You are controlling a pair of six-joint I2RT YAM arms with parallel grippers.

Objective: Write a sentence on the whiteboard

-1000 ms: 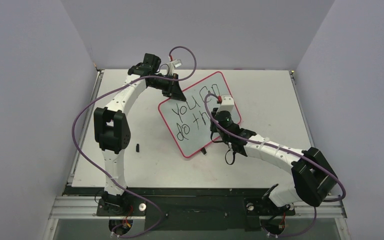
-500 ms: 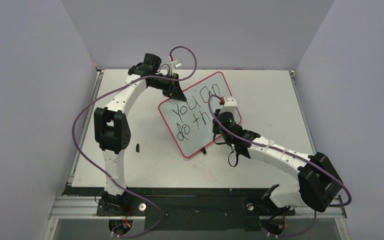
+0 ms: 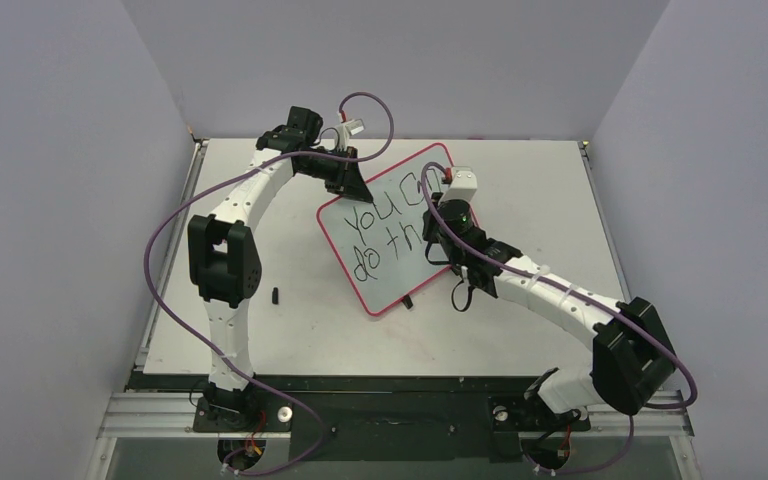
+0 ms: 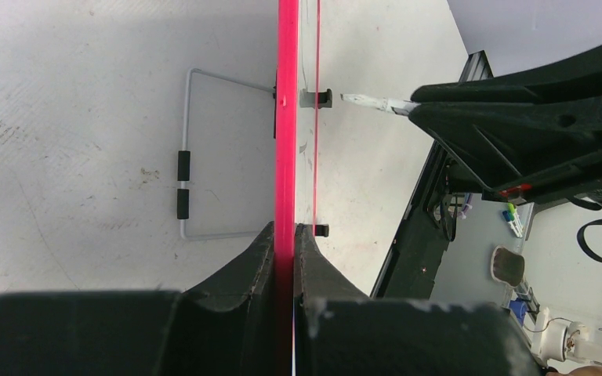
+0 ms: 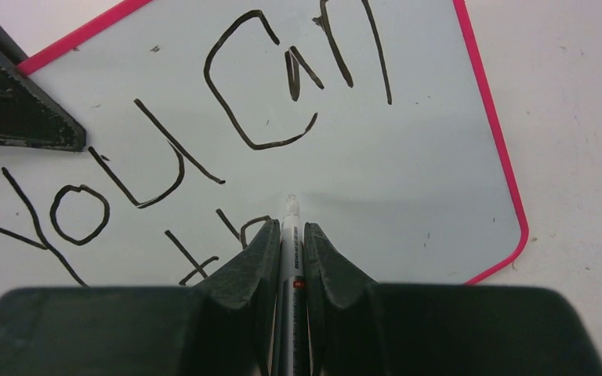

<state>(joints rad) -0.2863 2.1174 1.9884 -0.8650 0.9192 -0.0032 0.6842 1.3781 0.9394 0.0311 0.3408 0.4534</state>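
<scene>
Right gripper [image 5: 291, 229] pinches a marker [image 5: 291, 254], its tip at the whiteboard [image 5: 423, 157] just right of "th"; contact unclear; the sentence [image 3: 372, 217] so far reads "YOU CAN" over "do th"; left gripper [image 4: 286, 235] clamps the board's red rim [image 4: 287, 94]; board sits askew, mid-table [image 3: 530, 180].

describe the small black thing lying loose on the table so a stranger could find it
On the white table, find the red-rimmed whiteboard gripped by the left gripper. Left of its near corner, beside the left arm's black elbow, lies a small black piece. Unlike the board's black clips, it lies alone, touching nothing.
</scene>
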